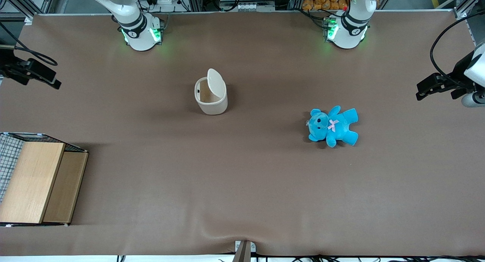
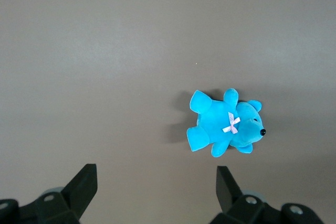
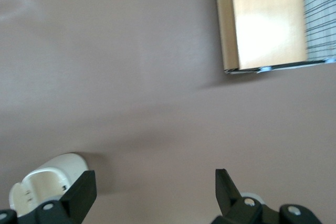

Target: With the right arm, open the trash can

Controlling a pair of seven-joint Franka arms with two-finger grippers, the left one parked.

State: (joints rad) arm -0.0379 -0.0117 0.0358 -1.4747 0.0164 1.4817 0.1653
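A blue teddy (image 1: 332,126) lies on the brown tabletop (image 1: 242,186), well apart from the wooden box (image 1: 36,182) with wire mesh at the working arm's end.

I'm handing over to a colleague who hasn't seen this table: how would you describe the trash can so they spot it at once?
On the brown table, look near the middle, toward the working arm's end from the blue teddy bear. The trash can is a small cream-white plastic bin with its flip lid raised, showing a tan inside. The open gripper is apart from it.
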